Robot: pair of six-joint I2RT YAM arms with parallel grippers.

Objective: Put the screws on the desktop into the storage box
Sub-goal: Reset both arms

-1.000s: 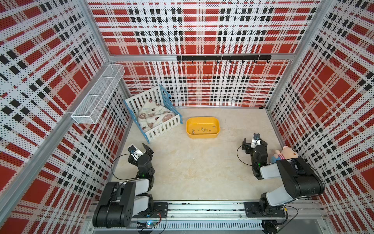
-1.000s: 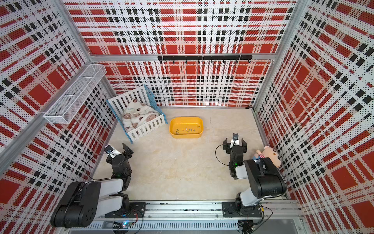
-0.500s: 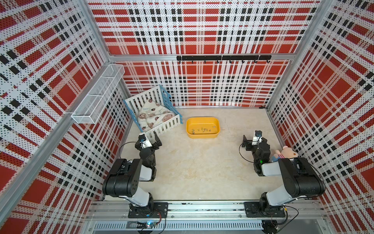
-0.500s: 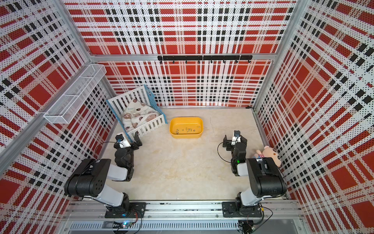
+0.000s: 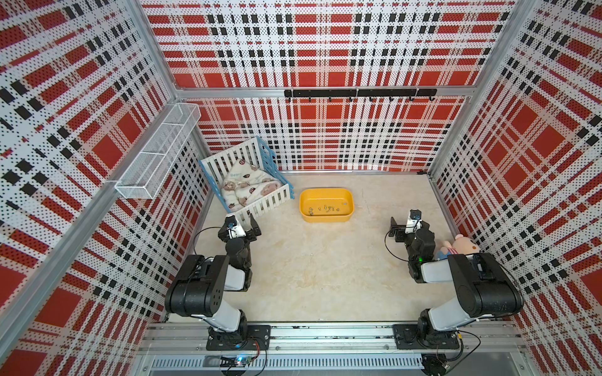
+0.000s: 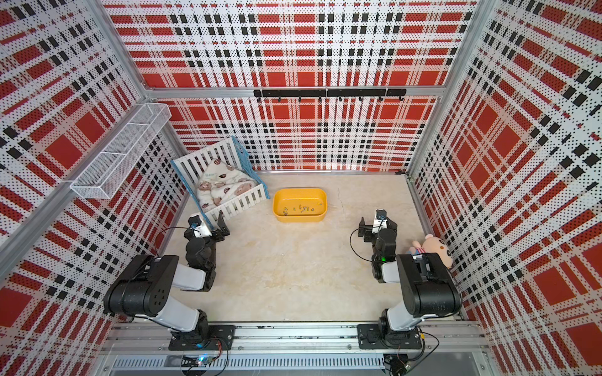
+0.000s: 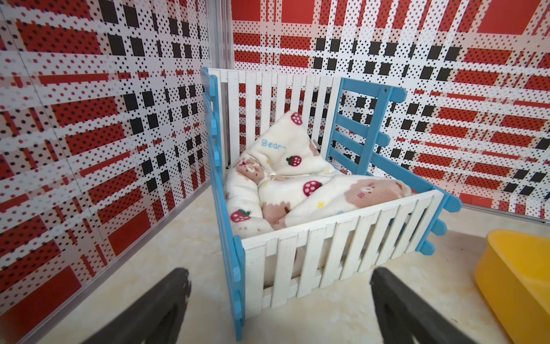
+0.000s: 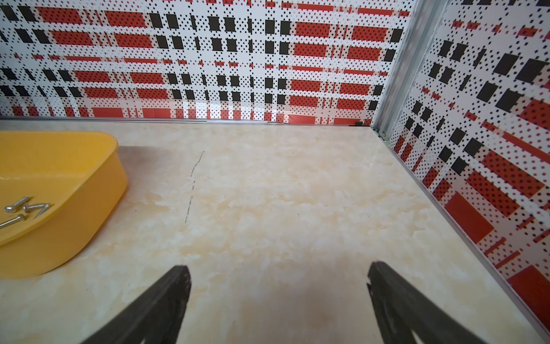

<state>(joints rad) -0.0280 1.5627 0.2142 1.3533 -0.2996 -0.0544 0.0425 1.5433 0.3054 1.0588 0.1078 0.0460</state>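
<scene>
Several small silver screws (image 5: pixel 325 208) (image 6: pixel 301 208) (image 8: pixel 20 205) lie inside the yellow storage box (image 5: pixel 325 218) (image 6: pixel 299 218) (image 8: pixel 74 238) (image 7: pixel 520 268) at the back middle of the beige desktop (image 5: pixel 325 267) (image 6: pixel 293 267). No screw shows on the bare desktop. My left gripper (image 5: pixel 241 224) (image 6: pixel 208 224) (image 7: pixel 279 274) hovers open and empty just in front of the crib's near corner. To the right of the box, my right gripper (image 5: pixel 405 224) (image 6: pixel 377 224) (image 8: pixel 278 268) is open over bare desktop, holding nothing.
A white-and-blue crib (image 5: pixel 260 201) (image 7: pixel 327 247) with a printed blanket stands at the back left, close to the left gripper. A white mesh basket (image 5: pixel 156 153) hangs on the left wall. A pink plush toy (image 5: pixel 462 245) lies by the right arm. Walls enclose three sides.
My left arm has swung forward from the front left toward the crib, and its jaws have stayed open. The right gripper has barely moved and stays open.
</scene>
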